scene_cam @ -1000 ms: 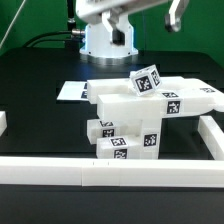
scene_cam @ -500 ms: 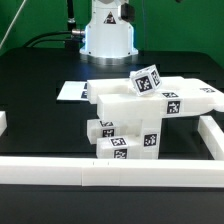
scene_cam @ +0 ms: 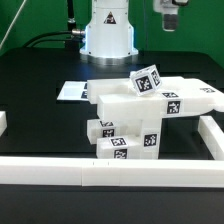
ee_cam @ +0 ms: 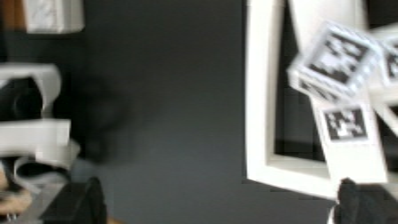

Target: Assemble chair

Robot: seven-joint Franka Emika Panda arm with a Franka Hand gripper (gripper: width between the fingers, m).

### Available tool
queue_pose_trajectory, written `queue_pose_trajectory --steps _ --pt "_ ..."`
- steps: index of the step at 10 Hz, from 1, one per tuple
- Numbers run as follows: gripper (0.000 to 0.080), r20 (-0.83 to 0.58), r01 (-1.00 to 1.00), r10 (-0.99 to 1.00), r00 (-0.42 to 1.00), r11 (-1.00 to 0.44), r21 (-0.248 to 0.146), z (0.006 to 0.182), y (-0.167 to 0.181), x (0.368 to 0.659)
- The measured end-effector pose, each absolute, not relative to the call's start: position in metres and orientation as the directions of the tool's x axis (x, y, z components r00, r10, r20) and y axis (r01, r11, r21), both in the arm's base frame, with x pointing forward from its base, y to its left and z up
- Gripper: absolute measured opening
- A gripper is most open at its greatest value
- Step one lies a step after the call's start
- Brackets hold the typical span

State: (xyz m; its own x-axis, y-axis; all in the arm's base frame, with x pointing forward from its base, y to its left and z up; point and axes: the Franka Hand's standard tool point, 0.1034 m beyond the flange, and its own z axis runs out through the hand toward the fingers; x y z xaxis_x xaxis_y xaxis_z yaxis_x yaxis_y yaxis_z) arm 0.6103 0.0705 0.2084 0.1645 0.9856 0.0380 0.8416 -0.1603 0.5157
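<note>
Nearest the exterior camera, a long white border rail (scene_cam: 60, 171) runs across the front of the black surface (scene_cam: 40, 120). A shorter rail (scene_cam: 211, 136) stands at the exterior view's right.

Just behind the front rail, the chair parts (scene_cam: 140, 112) sit bunched together in the middle of the surface. Tagged leg blocks (scene_cam: 128, 146) are at the bottom, with a flat slab (scene_cam: 190, 98) lying across them. A small tagged block (scene_cam: 147, 80) rests tilted on top.

Behind the pile, toward the exterior view's left, the marker board (scene_cam: 70, 91) lies flat. Farther back stands the arm's white base (scene_cam: 108, 38).

The hand (scene_cam: 169, 18) hangs high at the exterior view's upper right, well apart from the parts. Its fingers are spread wide with nothing between them.

The wrist view looks down on tagged white parts (ee_cam: 338, 60), blurred.
</note>
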Motion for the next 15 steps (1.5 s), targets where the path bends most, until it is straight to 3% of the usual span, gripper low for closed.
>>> queue_pose_trajectory --steps 2,5,7,8,9,11,12,14,15 --pt "0.0649 0.109 0.818 0.957 0.269 -0.287 0.499 0.209 0.070 0.612" --pt "0.0649 0.106 0.821 0.957 0.269 -0.285 0.495 0.208 0.070 0.612" --pt "0.0649 0.138 0.777 0.859 0.493 -0.506 0.374 0.204 0.065 0.601" --pt "0.0649 0.160 0.761 0.839 0.520 -0.540 0.359 0.204 0.070 0.601" --pt "0.0649 0.199 0.761 0.850 0.488 -0.526 0.380 0.199 0.074 0.597" --pt "0.0649 0.193 0.759 0.843 0.503 -0.537 0.369 0.198 0.073 0.597" --pt "0.0649 0.229 0.702 0.775 0.589 -0.630 0.331 0.197 0.071 0.595" --pt "0.0649 0.198 0.493 0.501 0.842 -0.865 0.093 0.192 0.064 0.586" --pt "0.0649 0.205 0.443 0.446 0.871 -0.894 0.061 0.193 0.063 0.591"
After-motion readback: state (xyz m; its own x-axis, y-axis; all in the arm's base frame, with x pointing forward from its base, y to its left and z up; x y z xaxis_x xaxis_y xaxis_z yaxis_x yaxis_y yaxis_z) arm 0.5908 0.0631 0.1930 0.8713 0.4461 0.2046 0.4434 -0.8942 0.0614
